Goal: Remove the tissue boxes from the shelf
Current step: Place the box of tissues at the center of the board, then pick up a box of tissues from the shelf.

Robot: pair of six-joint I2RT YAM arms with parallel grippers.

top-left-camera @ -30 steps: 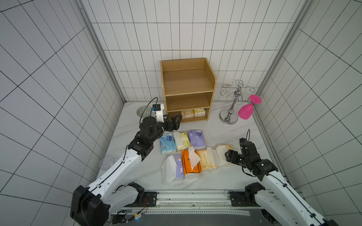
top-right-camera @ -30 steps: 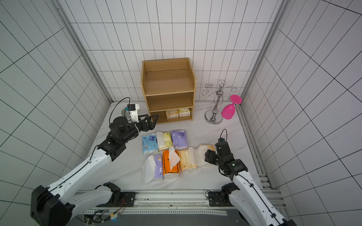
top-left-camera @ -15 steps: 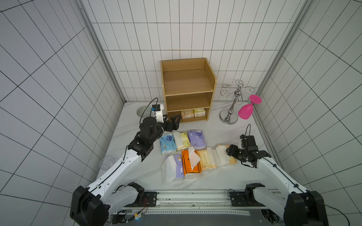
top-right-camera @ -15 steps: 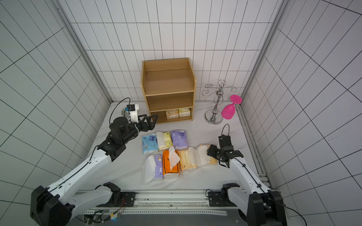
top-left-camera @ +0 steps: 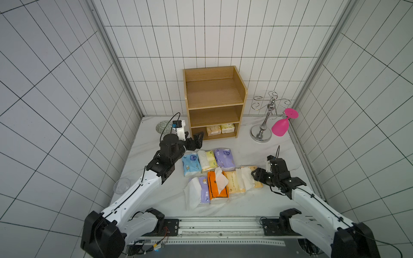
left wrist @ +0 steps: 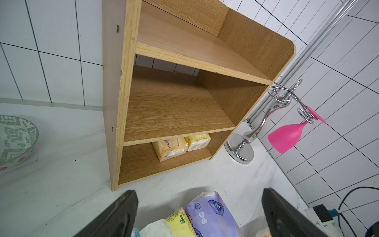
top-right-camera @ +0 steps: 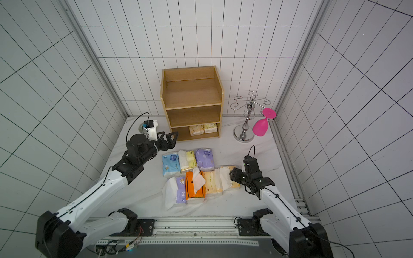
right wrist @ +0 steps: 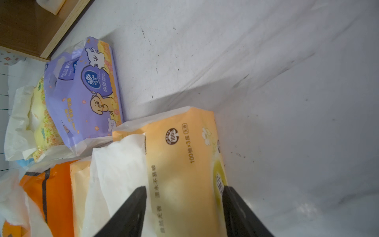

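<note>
Right wrist: right gripper (right wrist: 183, 187) part-open, flanking peach pack (right wrist: 180, 147)

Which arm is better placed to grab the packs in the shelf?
Left: the left hand, open and empty, faces the shelf near the two packs. The right hand straddles a peach pack farther off.

White tiled walls (top-left-camera: 156, 33), pale marbled tabletop (top-left-camera: 250, 154)

We see the shelf (top-left-camera: 214, 93) in light-brown wood grain and the table (top-left-camera: 245, 152) in white with grey veins. On it we find a light blue pack (top-left-camera: 191, 165), a pale yellow flowered pack (top-left-camera: 211, 159), a purple pack (right wrist: 90, 92) with white and tan cartoon dogs, an orange pack (top-left-camera: 212, 192) with black lines and a peach pack (right wrist: 184, 164) with brown print. The glass (top-left-camera: 279, 129) is pink, the stand (top-left-camera: 260, 135) silver, the bowl (left wrist: 14, 139) white with green patterning.
</note>
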